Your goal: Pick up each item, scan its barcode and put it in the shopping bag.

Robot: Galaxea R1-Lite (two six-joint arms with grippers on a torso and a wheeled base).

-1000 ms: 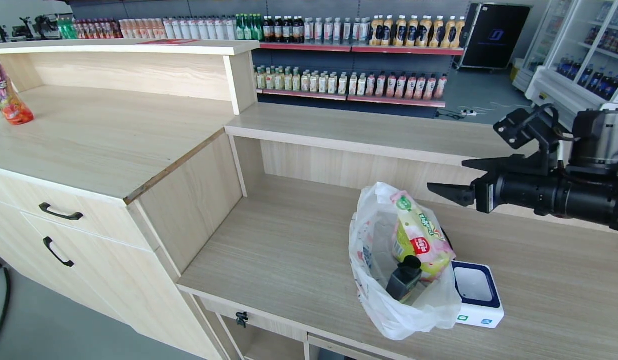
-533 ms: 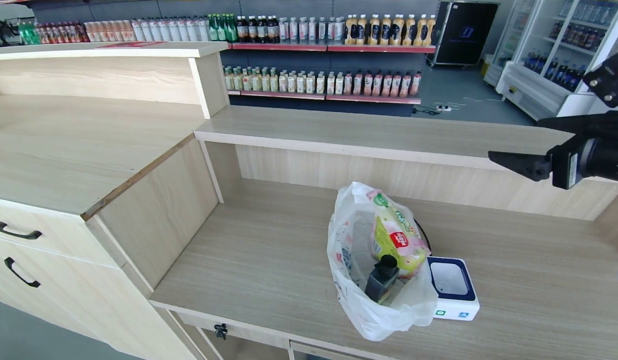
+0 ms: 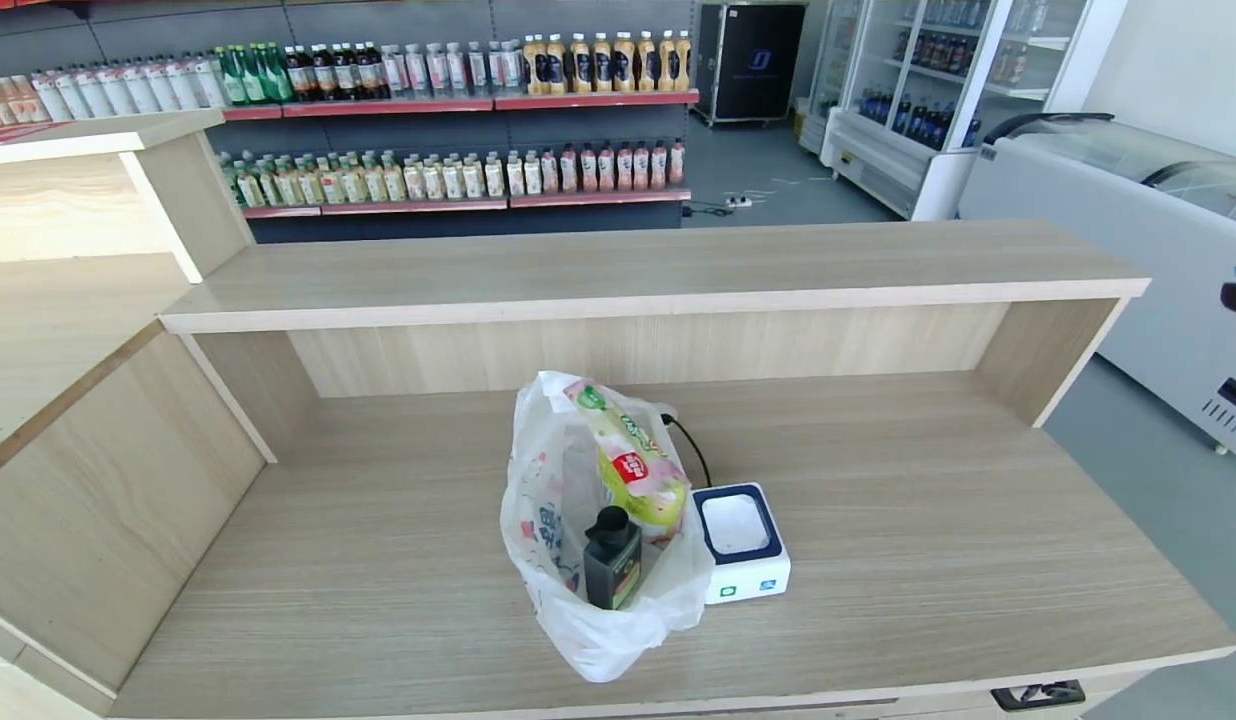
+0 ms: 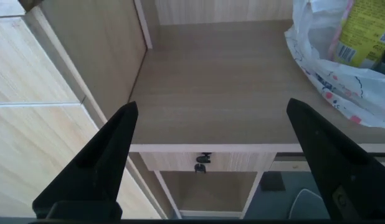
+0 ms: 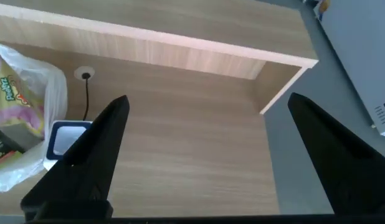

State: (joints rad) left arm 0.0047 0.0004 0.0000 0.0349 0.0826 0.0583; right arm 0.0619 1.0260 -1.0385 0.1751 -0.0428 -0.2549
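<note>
A white plastic shopping bag [image 3: 553,545] stands open in the middle of the lower counter [image 3: 928,540]. Inside it lean a green-and-pink snack packet [image 3: 633,462] and a dark bottle [image 3: 612,562]. A white scanner [image 3: 740,540] with a blue rim touches the bag's right side. My left gripper [image 4: 211,155] hangs open and empty over the counter's front edge, left of the bag [image 4: 342,68]. My right gripper [image 5: 208,155] is open and empty above the counter's right half, well to the right of the scanner [image 5: 65,138] and the bag [image 5: 24,124].
A raised ledge [image 3: 628,270] runs along the counter's back, with wooden side walls at the left [image 3: 108,500] and right [image 3: 1048,345]. A black cable [image 3: 690,445] leads from the scanner. Bottle shelves [image 3: 428,170] and a chest freezer [image 3: 1158,230] stand beyond. A drawer lock [image 4: 202,163] sits below the front edge.
The head camera has swung to the right, so the whole scene has shifted left. My right arm has all but left that view at its right edge. The bag's contents are unchanged.
</note>
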